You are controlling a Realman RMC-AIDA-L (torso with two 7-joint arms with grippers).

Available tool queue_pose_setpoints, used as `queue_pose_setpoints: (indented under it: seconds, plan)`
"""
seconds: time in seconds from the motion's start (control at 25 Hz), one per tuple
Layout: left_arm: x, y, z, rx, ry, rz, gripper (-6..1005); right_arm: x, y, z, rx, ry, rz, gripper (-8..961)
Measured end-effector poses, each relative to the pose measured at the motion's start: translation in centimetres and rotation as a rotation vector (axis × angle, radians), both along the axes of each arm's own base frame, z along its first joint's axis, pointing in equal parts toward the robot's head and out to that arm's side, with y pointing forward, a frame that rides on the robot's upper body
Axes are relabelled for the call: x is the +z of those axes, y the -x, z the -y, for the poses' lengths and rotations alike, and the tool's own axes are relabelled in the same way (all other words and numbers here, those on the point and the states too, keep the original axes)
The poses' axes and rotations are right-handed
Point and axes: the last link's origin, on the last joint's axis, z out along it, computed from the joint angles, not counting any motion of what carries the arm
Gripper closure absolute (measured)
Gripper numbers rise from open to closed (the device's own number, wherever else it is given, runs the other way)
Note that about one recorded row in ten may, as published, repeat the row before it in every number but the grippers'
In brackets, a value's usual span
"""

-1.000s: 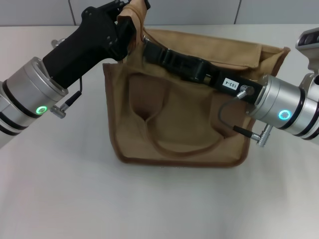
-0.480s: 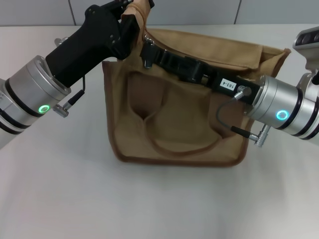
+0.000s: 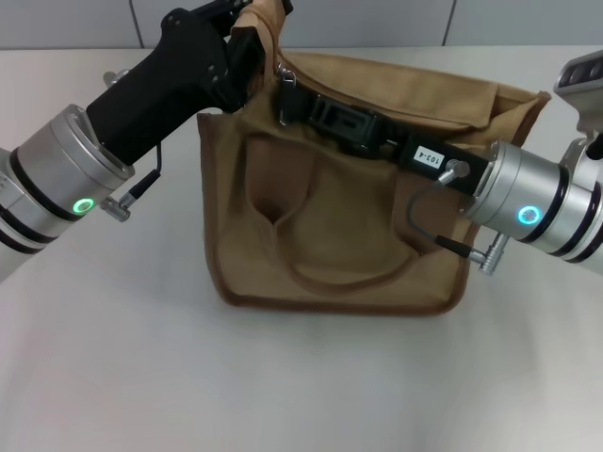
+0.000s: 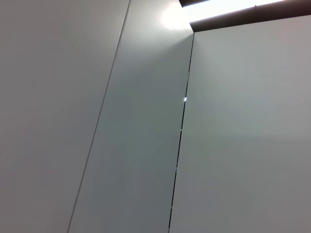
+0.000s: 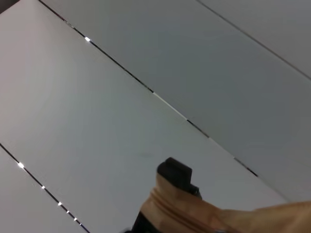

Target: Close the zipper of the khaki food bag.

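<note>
The khaki food bag stands upright mid-table, one handle loop hanging down its front. My left gripper is shut on the bag's top left corner fabric and holds it up. My right gripper reaches from the right along the top seam and is closing at the zipper's left end, where a small silver pull tab hangs. My right arm hides most of the zipper line. The right wrist view shows a bunch of the bag's khaki fabric and a black part of the left gripper.
The bag stands on a white table, with bare surface in front and to both sides. Grey wall panels stand behind. The left wrist view shows only wall panels.
My left gripper has kept holding the bag's corner at the same height. My right gripper has shifted a little along the top seam near its left end. The bag has barely moved.
</note>
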Motion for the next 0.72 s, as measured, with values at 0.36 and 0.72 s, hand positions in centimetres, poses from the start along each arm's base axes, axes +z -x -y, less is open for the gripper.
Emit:
queue_pose_setpoints:
  seconds: [0.36, 0.72]
  plan:
    - [0.0, 0.0, 0.0, 0.001, -0.001, 0.001, 978, 0.0, 0.0, 0.0, 0.012, -0.017, 0.008, 877]
    - [0.5, 1.1, 0.3, 0.036, -0.025, 0.005, 977, 1.1, -1.9, 0.6, -0.012, -0.034, 0.014, 950]
